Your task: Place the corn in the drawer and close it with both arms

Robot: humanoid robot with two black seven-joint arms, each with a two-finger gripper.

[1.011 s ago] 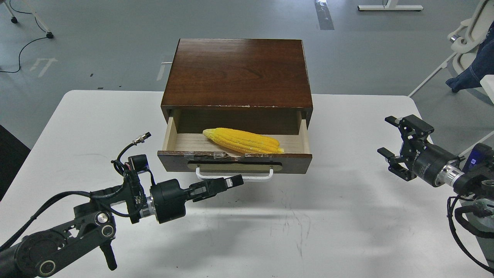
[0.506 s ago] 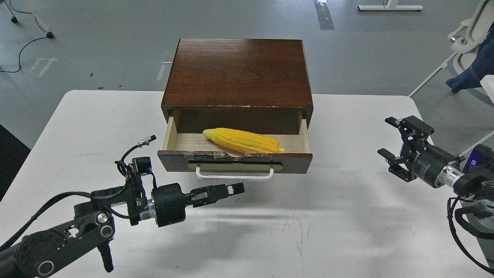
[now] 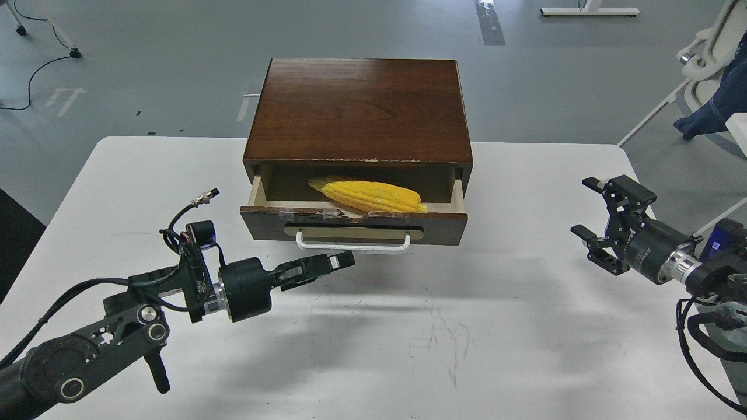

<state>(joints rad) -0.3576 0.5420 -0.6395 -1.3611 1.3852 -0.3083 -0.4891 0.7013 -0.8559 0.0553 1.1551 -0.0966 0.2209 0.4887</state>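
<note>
The yellow corn (image 3: 370,196) lies across the pale inside of the dark-brown drawer (image 3: 353,224), which stands partly open out of its wooden cabinet (image 3: 359,111). The drawer's white bar handle (image 3: 352,245) faces me. My left gripper (image 3: 344,260) has its fingers together and its tip just below the handle's left half, at the drawer front. It holds nothing. My right gripper (image 3: 595,213) is open and empty, well to the right of the drawer, above the table's right edge.
The cabinet stands at the far middle of the white table (image 3: 496,326). The grey floor lies beyond. A white chair with blue cloth (image 3: 715,70) stands at the far right, off the table.
The drawer has slid back into the cabinet by about a third of its open length, with the corn in it. My left gripper has moved forward with it. The right arm has barely moved.
</note>
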